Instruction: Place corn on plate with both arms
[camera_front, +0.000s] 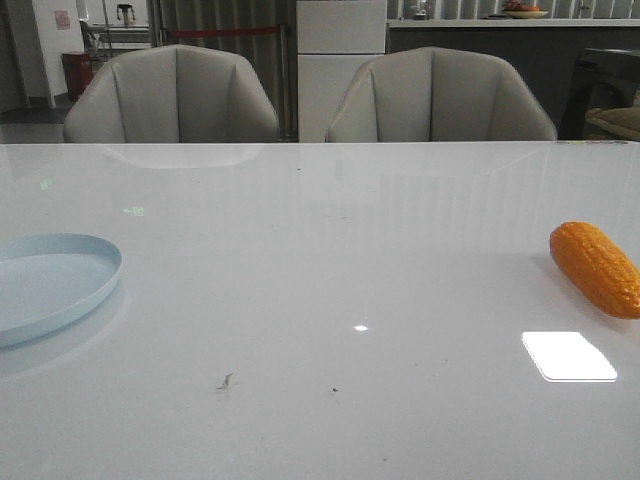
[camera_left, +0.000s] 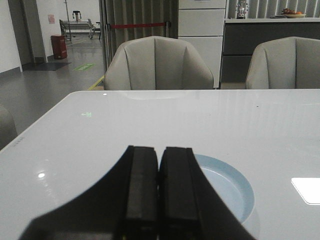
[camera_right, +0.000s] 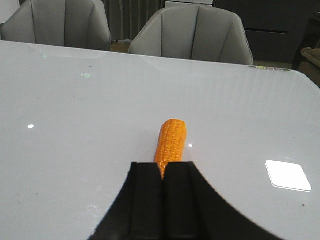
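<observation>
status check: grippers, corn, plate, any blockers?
Left gripper shut, empty, short of the plate. Right gripper shut, empty, short of the corn. Corn on table at far right, plate far left. Nothing between them.

The left gripper (camera_left: 159, 197) has its two black fingers (camera_left: 141, 190) pressed together, with no gap between them. The right gripper (camera_right: 163, 202) is the same, its fingers (camera_right: 147, 200) closed flat one against the other. Both are held level. In the front view neither arm appears.

The front camera looked low across the table (camera_front: 320, 300); both wrist cameras faced forward, sharing the chairs (camera_front: 170, 95).
</observation>
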